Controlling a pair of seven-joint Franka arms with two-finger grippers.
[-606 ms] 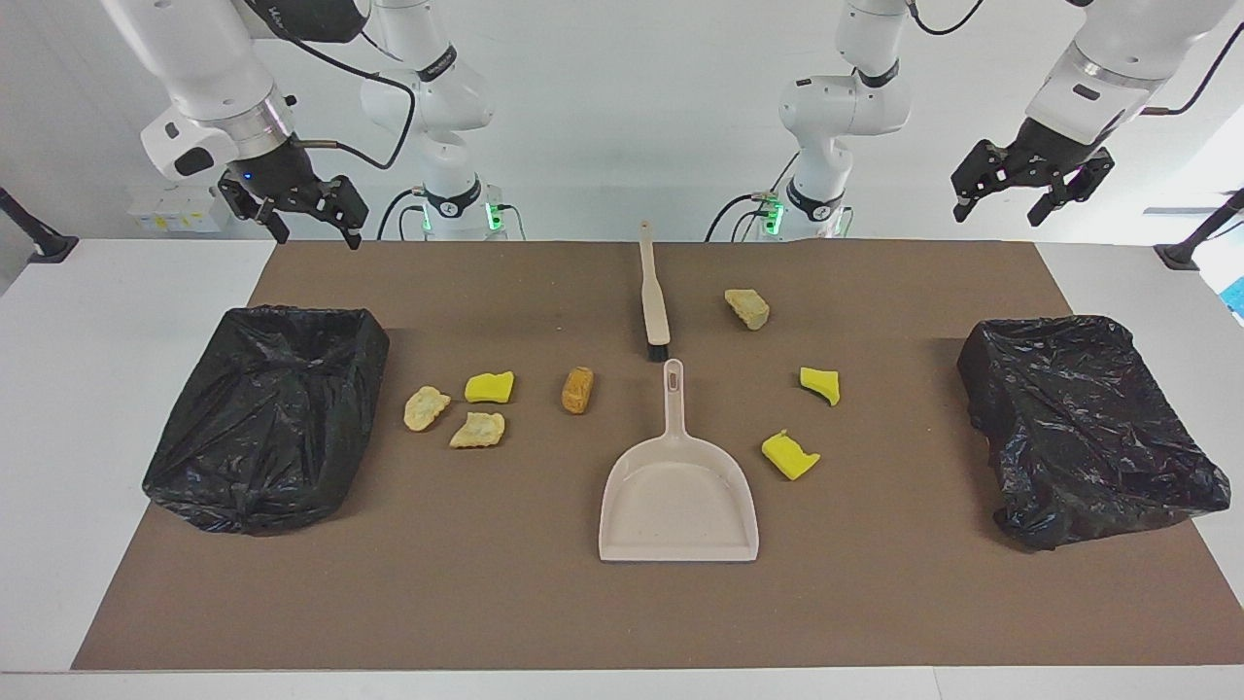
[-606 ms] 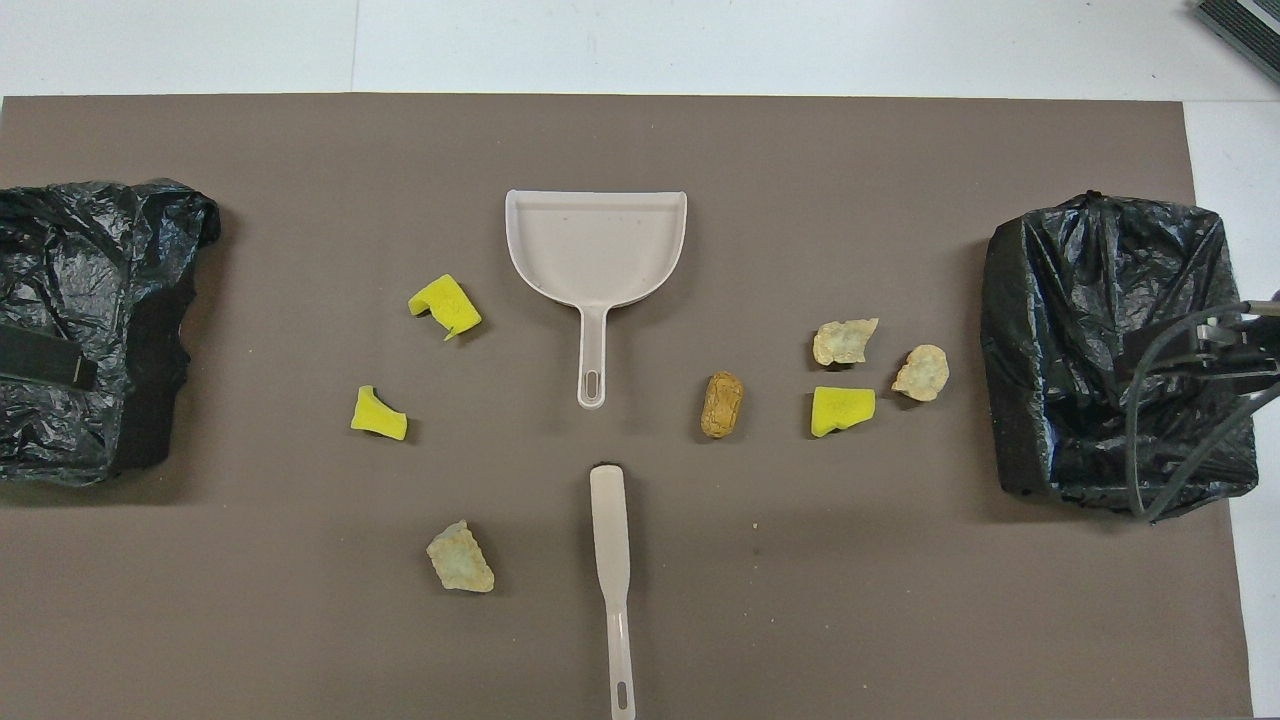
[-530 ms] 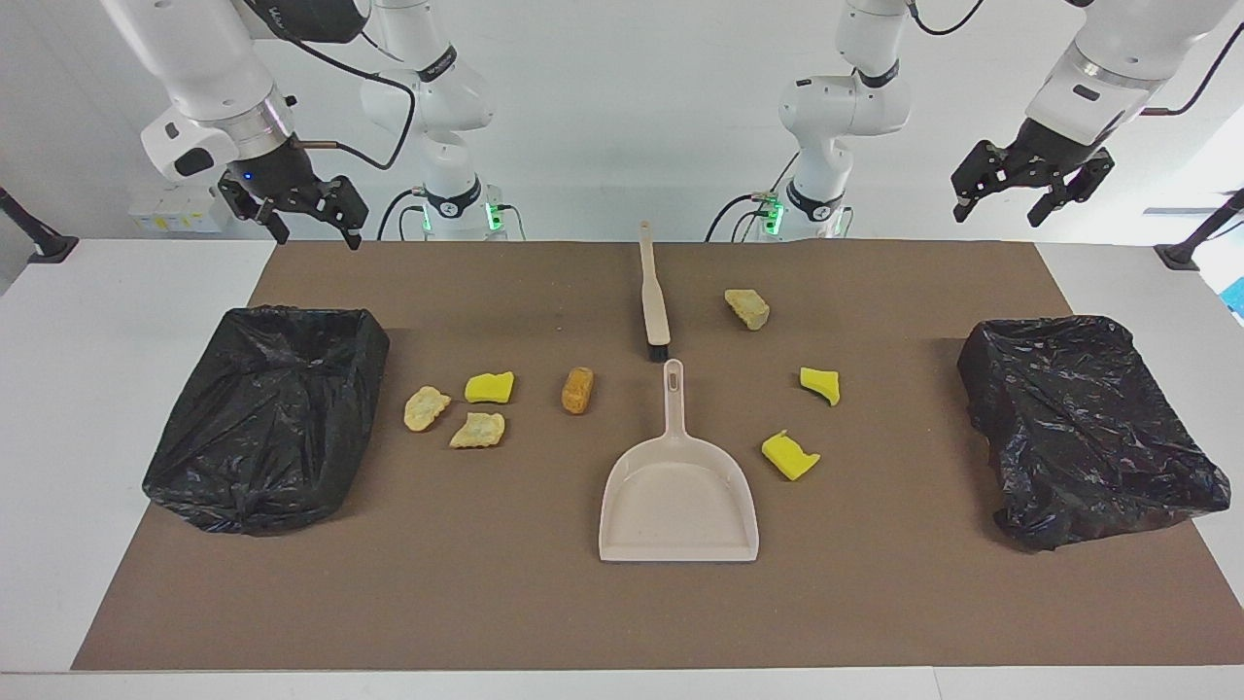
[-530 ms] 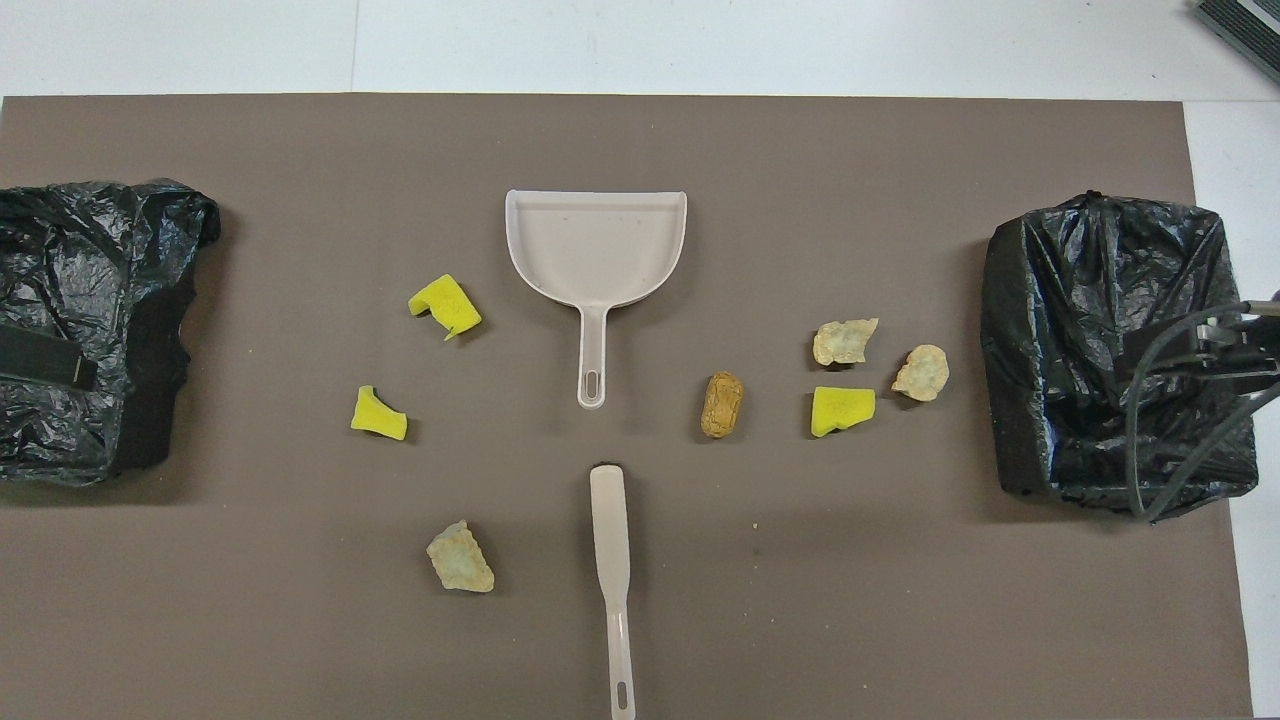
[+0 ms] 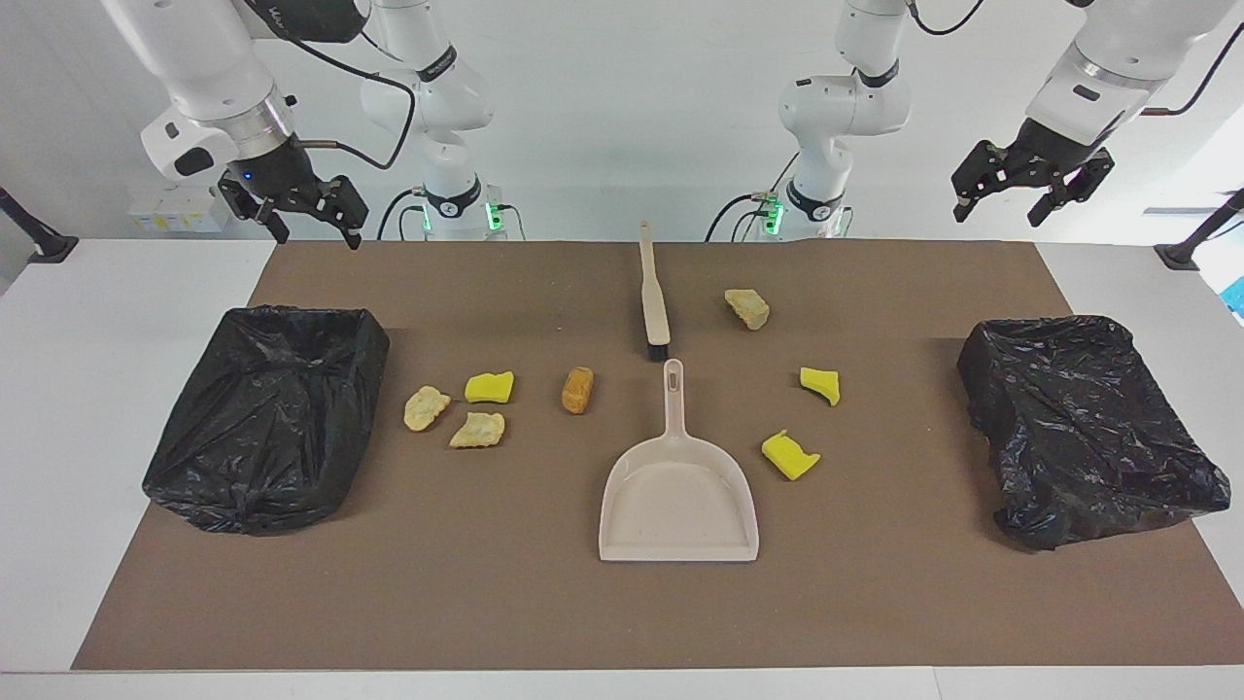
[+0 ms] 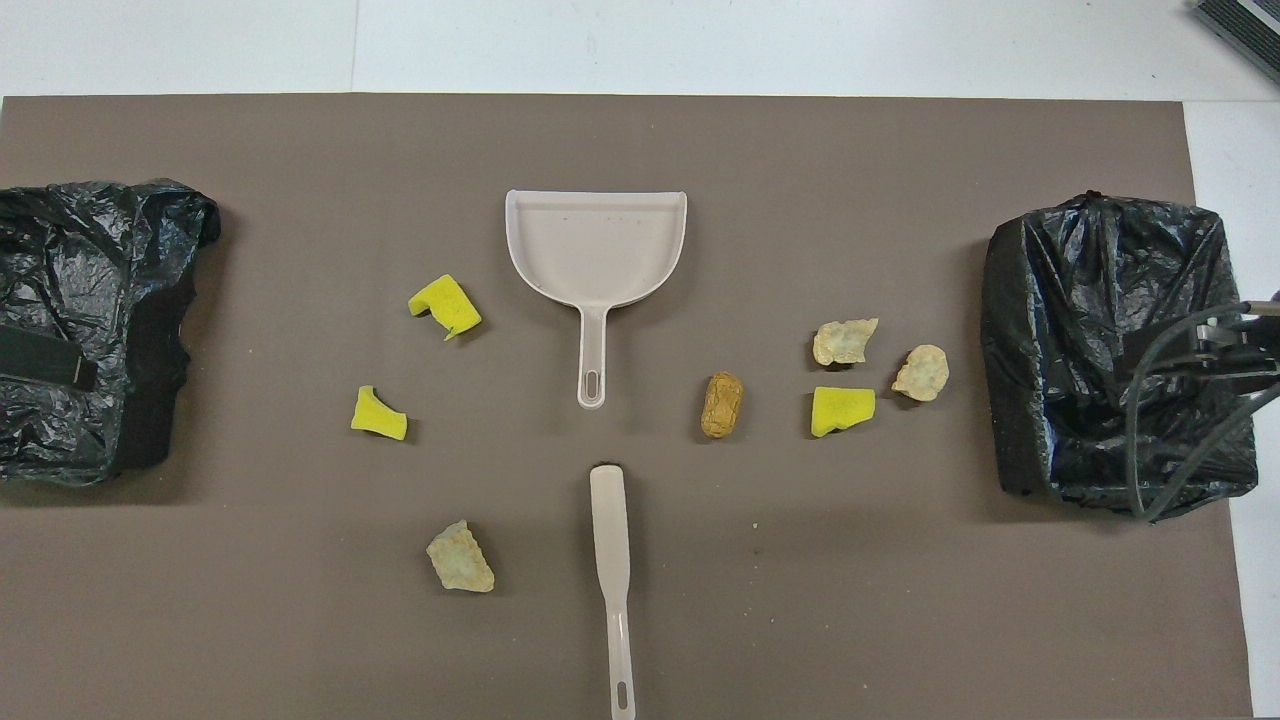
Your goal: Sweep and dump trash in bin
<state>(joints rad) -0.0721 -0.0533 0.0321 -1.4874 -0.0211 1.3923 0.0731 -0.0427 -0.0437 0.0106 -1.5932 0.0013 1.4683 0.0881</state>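
Left tool (image 5: 1030, 192) open, raised at table corner; right tool (image 5: 296, 209) open, raised beside bin (image 5: 267, 418); 7 trash scraps (image 5: 577, 389) on mat.

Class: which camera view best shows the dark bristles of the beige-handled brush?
The facing view: the beige-handled brush shows its dark bristle end there, pointing at the beige plastic dustpan. The overhead view shows only the brush's pale back and handle; its bristles are hidden.
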